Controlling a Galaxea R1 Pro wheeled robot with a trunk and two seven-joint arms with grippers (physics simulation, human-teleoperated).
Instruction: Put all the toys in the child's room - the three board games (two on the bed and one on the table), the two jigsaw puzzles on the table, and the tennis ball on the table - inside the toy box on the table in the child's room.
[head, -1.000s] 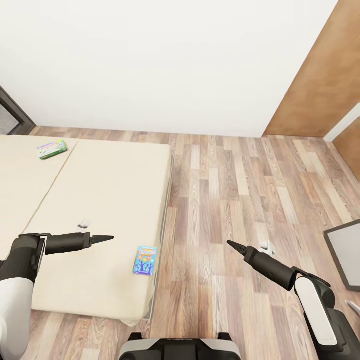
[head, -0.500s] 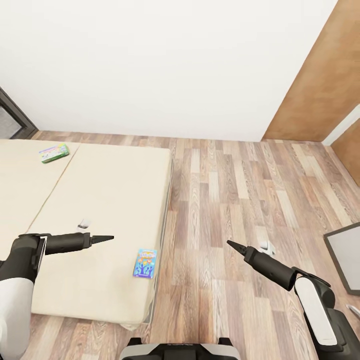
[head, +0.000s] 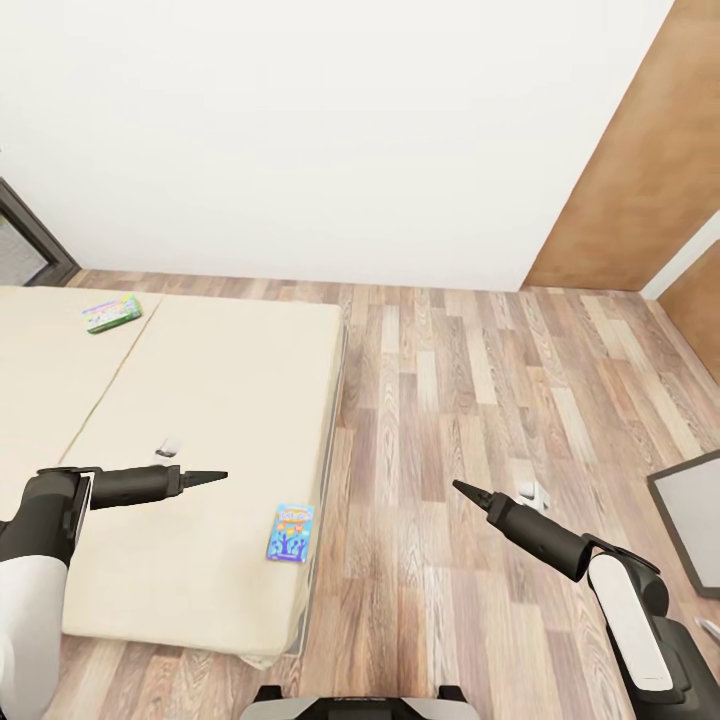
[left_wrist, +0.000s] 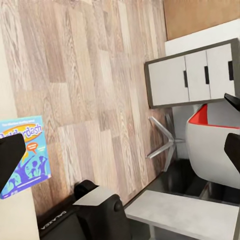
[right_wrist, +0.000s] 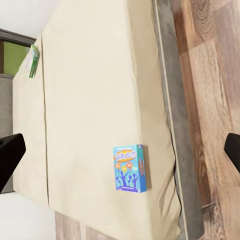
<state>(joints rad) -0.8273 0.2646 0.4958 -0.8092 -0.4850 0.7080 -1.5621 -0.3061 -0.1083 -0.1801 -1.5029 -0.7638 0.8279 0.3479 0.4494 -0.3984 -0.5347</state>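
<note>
White walls and plank floor frame the bed (head: 200, 400) as the view backs off; a blue board game (head: 290, 532) sits at its near edge, a green one (head: 110, 312) far across. Both grippers, left (head: 215, 476) and right (head: 462, 488), empty and spread.

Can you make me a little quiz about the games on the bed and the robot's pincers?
1. True or false: the blue game lies near the bed's edge, by the floor.
2. Which game is closer to the wall? A blue, B green
3. Fill in: the left pincer hangs over the ____, the right pincer over the floor.

Key: 1 true; 2 B; 3 bed.
</note>
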